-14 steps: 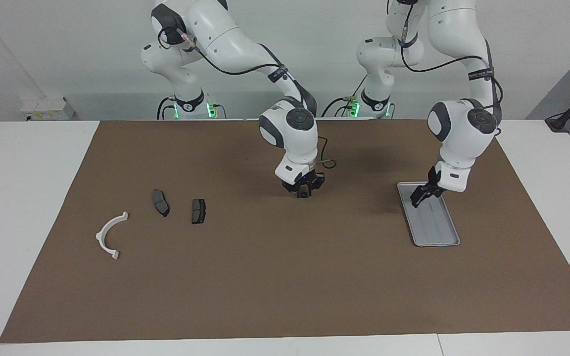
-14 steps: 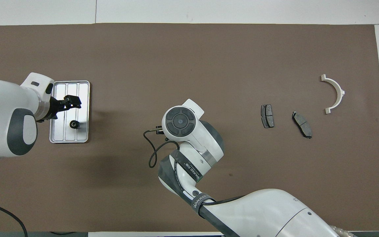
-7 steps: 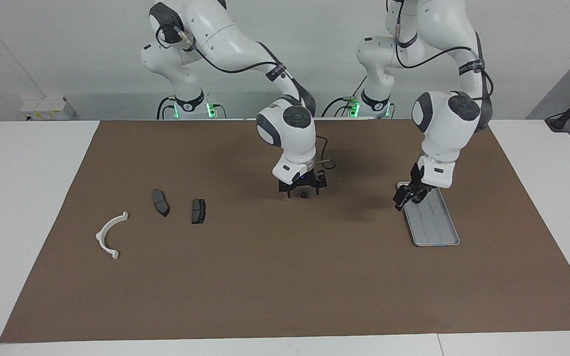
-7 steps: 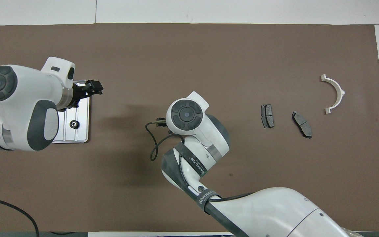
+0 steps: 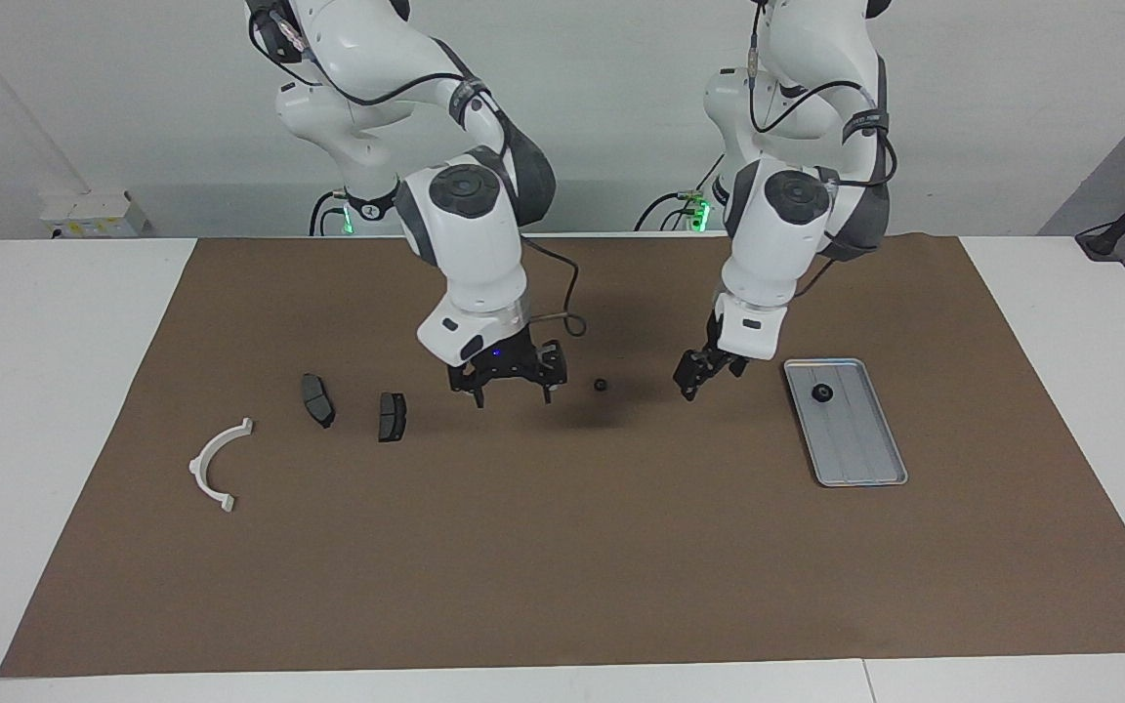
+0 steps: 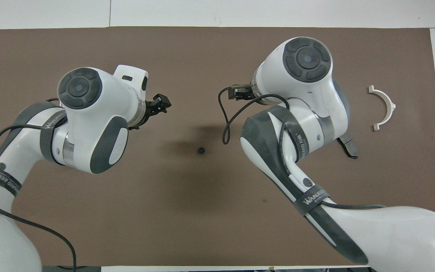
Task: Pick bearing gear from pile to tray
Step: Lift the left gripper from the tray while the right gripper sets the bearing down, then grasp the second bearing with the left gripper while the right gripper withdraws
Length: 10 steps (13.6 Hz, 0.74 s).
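A small black bearing gear lies alone on the brown mat between my two grippers. A second one sits in the silver tray, at the tray's end nearer the robots. My right gripper hangs open and empty well above the mat, between the loose gear and the pile's two dark brake pads. My left gripper hovers open and empty between the loose gear and the tray. In the overhead view my left arm hides the tray.
A white curved bracket lies toward the right arm's end of the mat, past the brake pads. In the overhead view one brake pad peeks out from under my right arm. White tabletop surrounds the mat.
My right gripper opened, left the gear on the mat and swung toward the brake pads. My left gripper lifted off the tray and moved toward the loose gear.
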{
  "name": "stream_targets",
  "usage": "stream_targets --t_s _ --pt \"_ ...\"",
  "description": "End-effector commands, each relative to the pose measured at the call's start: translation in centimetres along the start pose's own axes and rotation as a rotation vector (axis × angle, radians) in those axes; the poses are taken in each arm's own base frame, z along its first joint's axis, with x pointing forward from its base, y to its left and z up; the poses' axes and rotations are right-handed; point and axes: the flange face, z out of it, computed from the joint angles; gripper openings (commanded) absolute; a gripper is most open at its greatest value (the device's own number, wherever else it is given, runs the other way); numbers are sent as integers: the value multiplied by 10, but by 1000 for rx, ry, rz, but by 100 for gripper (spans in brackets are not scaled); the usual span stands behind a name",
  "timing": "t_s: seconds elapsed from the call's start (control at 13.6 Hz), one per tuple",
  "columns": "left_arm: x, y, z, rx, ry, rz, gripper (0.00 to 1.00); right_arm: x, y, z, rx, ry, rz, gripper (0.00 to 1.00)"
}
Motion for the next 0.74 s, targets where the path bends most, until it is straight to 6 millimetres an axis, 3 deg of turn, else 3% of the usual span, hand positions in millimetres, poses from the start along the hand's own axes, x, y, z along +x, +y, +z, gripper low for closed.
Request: stream_targets --t_s 0.0,0.15,0.29,0.44,0.66 --pt "-20 58 42 50 -38 -48 100 17 59 -21 -17 -22 -67 97" --pt "-42 84 65 63 -42 -58 100 25 112 -29 -39 -54 -109 97" --pt "-81 100 84 70 -35 -25 100 24 159 -43 -61 -82 -80 97" --pt "-100 99 99 64 -30 -8 100 16 182 -64 -79 -98 -44 100" --pt "-112 79 118 96 -47 1 100 10 233 -105 -92 -59 42 100"
